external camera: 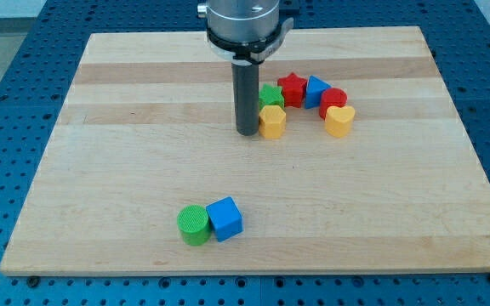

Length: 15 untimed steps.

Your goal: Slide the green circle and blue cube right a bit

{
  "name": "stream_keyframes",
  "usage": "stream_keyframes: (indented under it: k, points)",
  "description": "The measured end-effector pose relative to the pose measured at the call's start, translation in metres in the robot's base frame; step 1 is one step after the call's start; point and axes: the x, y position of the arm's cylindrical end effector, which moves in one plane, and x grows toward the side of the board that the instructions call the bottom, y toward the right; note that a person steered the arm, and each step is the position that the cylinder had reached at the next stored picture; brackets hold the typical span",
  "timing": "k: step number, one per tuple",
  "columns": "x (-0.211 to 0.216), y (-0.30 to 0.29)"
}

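The green circle (194, 225), a short cylinder, and the blue cube (225, 218) sit touching side by side near the view's bottom, left of centre, with the green circle on the left. My tip (247, 133) stands on the board well above them toward the view's top, just left of a yellow block (272, 121) and apparently touching it. The tip is far from both task blocks.
A cluster lies right of my tip: a green star (270, 94), a red star (292, 88), a blue triangle (316, 88), a red block (333, 100) and a yellow heart (339, 121). The wooden board (100, 170) rests on a blue perforated table.
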Motion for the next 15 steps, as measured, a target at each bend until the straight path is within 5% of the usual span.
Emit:
stream_keyframes:
  k: [4,6,9,12,15]
  points:
    - [0.008,-0.001]
    - [0.071,-0.041]
    - [0.108,-0.117]
    - [0.182,-0.115]
    - [0.161,-0.066]
